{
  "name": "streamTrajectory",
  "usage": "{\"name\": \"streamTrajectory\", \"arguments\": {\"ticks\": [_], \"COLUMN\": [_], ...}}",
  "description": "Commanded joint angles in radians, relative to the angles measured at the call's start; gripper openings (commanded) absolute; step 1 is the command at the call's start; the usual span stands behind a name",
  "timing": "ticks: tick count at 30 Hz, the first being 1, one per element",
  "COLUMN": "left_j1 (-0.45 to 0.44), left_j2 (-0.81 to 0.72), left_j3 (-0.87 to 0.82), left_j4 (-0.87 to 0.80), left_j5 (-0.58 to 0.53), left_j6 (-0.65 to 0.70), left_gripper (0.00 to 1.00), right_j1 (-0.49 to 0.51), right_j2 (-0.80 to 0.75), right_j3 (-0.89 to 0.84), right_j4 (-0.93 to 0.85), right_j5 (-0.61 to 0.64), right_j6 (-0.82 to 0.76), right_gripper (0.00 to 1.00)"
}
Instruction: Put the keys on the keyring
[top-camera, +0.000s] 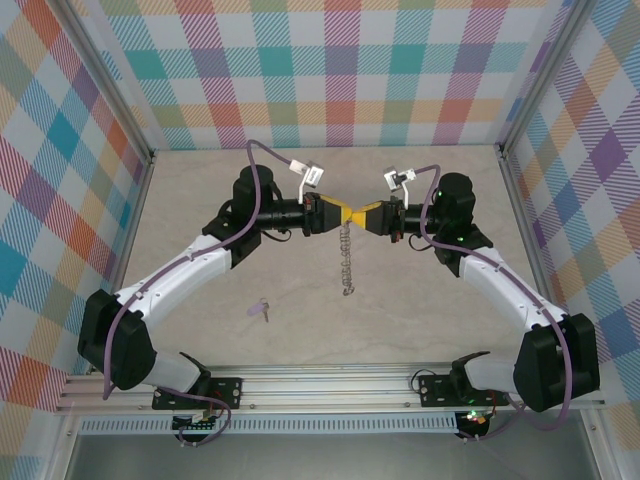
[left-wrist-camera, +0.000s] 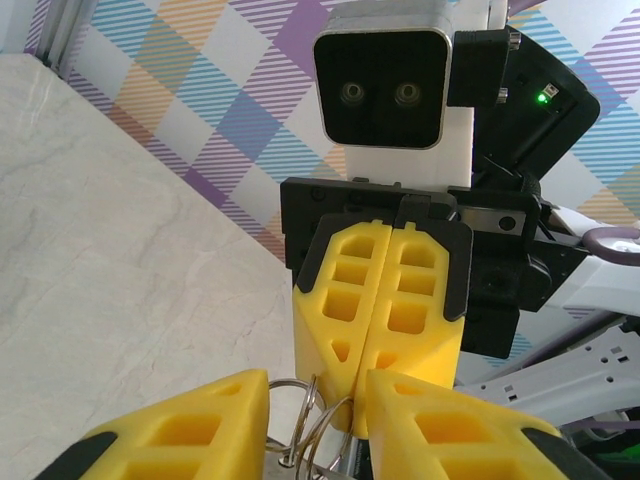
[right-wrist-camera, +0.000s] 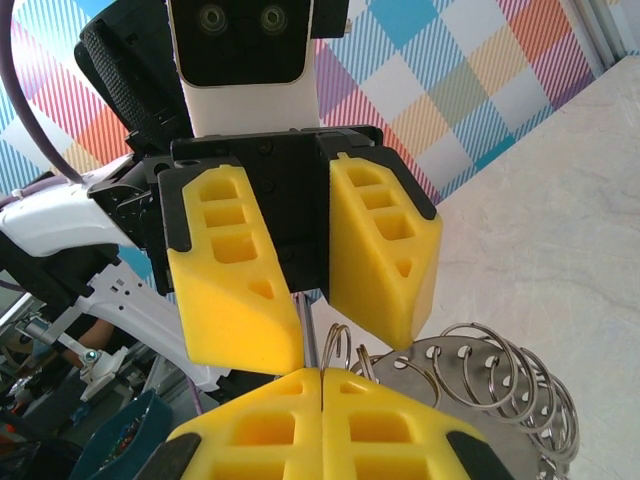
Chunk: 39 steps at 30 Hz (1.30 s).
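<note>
Hanging item: the keyring (top-camera: 347, 262), a silvery disc with wire rings round its edge, drops from the spot where the two tools meet above the middle of the tabletop (top-camera: 400, 320); whether its lower end touches the surface cannot be told.
Left tool (top-camera: 343, 213): points right, tip to tip with its partner. In the left wrist view its yellow fingers (left-wrist-camera: 190, 420) stand a narrow way apart, with wire loops of the keyring between them. Whether the fingers press on the loops cannot be told.
Right tool (top-camera: 362, 217): points left. In the right wrist view its yellow fingers (right-wrist-camera: 250, 425) are pressed together along a single seam, and a wire loop rises just at their tips. A stack of loops lies just to the right of them. Whether the wire is pinched in the seam cannot be told.
Key (top-camera: 263, 310): pale lilac, lying flat on the tabletop, near the left arm and well apart from the keyring and both tools.
Surroundings: checked walls (top-camera: 330, 70) in many colours enclose the tabletop on three sides.
</note>
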Motion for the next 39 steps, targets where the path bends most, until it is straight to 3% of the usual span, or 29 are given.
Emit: {"name": "streamTrajectory", "arguments": {"ticks": [1, 7, 12, 18, 29, 30, 31, 34, 39], "left_j1": [-0.016, -0.020, -0.021, -0.022, -0.030, -0.030, -0.030, -0.030, -0.030], "left_j2": [0.003, 0.007, 0.002, 0.000, -0.030, -0.038, -0.044, -0.057, -0.067], "left_j3": [0.024, 0.020, 0.012, 0.009, -0.015, -0.019, -0.022, -0.023, -0.014], "left_j4": [-0.004, -0.005, -0.007, -0.011, 0.008, 0.008, 0.011, 0.014, 0.008], "left_j5": [0.038, 0.039, 0.042, 0.046, -0.028, -0.040, -0.049, -0.059, -0.049], "left_j6": [0.023, 0.027, 0.030, 0.037, 0.055, 0.058, 0.059, 0.063, 0.070], "left_gripper": [0.28, 0.18, 0.17, 0.00, 0.00, 0.00, 0.00, 0.00, 0.00], "right_j1": [0.001, 0.001, 0.001, 0.001, 0.001, -0.001, -0.003, -0.028, -0.078], "right_j2": [-0.013, -0.010, -0.003, 0.003, 0.006, 0.003, -0.003, -0.036, -0.071], "right_j3": [0.034, 0.034, 0.035, 0.036, 0.056, 0.061, 0.066, 0.065, 0.053], "right_j4": [0.033, 0.031, 0.034, 0.047, 0.040, 0.026, 0.005, -0.036, -0.069], "right_j5": [-0.017, -0.012, -0.010, -0.014, 0.016, 0.020, 0.031, 0.061, 0.079], "right_j6": [-0.012, -0.014, -0.013, -0.001, 0.016, 0.009, -0.001, -0.022, -0.024], "right_gripper": [0.00, 0.00, 0.00, 0.00, 0.00, 0.03, 0.16, 0.36, 0.41]}}
